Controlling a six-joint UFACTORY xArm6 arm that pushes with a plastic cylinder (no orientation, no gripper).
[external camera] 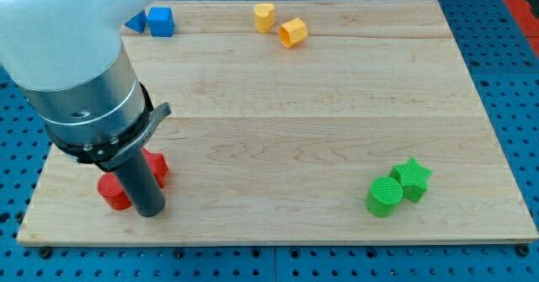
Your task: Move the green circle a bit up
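Note:
The green circle (384, 195) lies flat on the wooden board (303, 114) at the view's lower right. A green star (412, 178) touches it on its upper right side. My tip (149, 212) is at the view's lower left, far to the left of the green circle. It stands between two red blocks, one (112, 191) to its left and one (157, 166) just above it, both partly hidden by the rod.
A blue cube (160, 21) and a blue block (136, 22) partly hidden by the arm sit at the view's top left. A yellow heart-shaped block (264, 17) and a yellow hexagon block (292, 32) sit at the top centre.

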